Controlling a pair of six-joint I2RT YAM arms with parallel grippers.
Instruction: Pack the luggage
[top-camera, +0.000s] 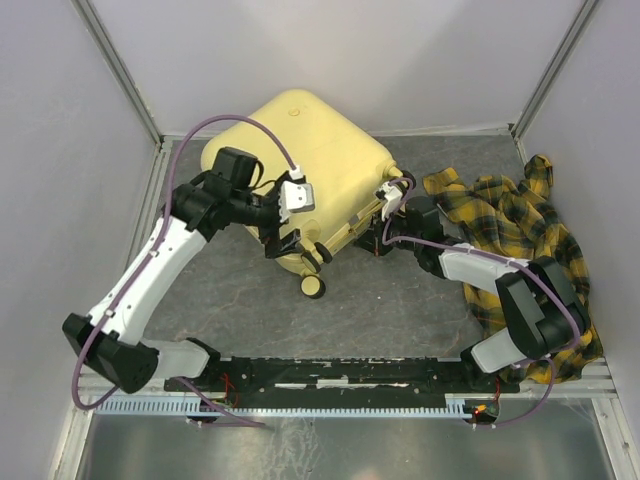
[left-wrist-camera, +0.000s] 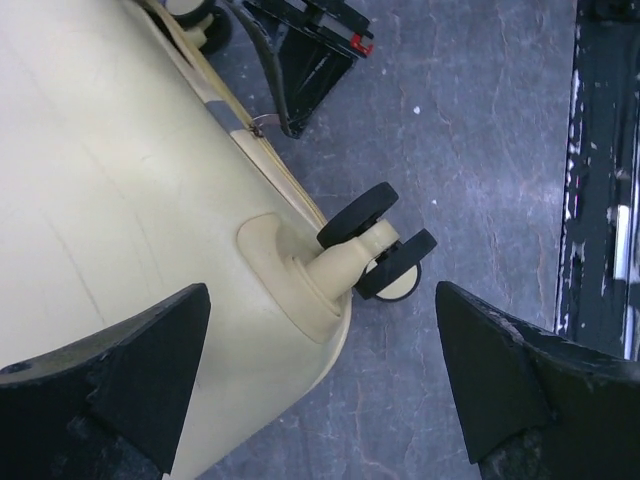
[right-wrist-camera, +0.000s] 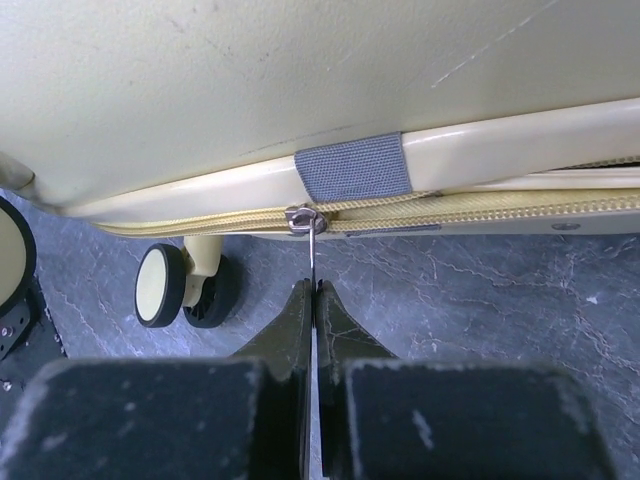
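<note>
Yellow hard-shell luggage (top-camera: 300, 150) | rounded corners | metal zipper pull (right-wrist-camera: 312, 245) | grey webbing tab (right-wrist-camera: 352, 167)

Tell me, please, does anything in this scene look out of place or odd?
Yes. The plaid shirt lies crumpled on the table right of the luggage, partly under the right arm. It is outside the luggage, whose shell looks shut. The right gripper pinches the zipper pull.

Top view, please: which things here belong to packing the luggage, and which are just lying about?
Job: luggage; its zipper pull, pinched by the right gripper; plaid shirt, probably to pack.
Not the job: black mounting rail.
</note>
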